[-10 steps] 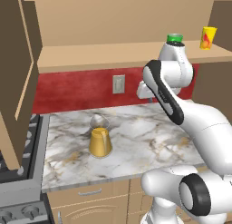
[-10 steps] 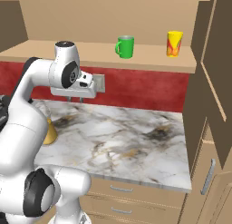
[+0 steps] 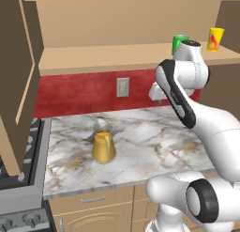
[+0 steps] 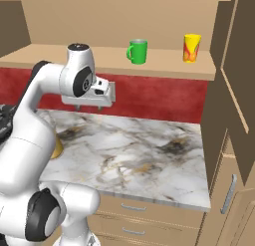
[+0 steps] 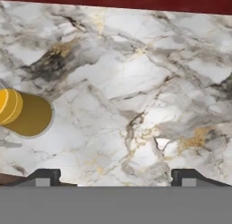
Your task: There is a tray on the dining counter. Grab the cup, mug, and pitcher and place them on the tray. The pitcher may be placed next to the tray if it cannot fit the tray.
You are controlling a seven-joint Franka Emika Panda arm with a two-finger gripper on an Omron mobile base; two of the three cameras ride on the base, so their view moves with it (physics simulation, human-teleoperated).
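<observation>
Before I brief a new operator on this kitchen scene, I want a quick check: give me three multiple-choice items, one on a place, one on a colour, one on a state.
1. Where does the pitcher stand?
A. on the marble top
B. on the shelf
C. in the gripper

2. What colour is the mug?
A. yellow
B. green
C. red

3. How is the gripper?
A. shut on the cup
B. shut, empty
C. open, empty

Answers: 1 A, it rests on the veined marble top. 2 B, green with a side handle, beside the yellow cup on the shelf. 3 C, the hand view shows its tips wide apart over bare marble.

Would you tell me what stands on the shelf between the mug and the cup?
Nothing: the right base view shows bare shelf between the green mug and the yellow cup.
</observation>
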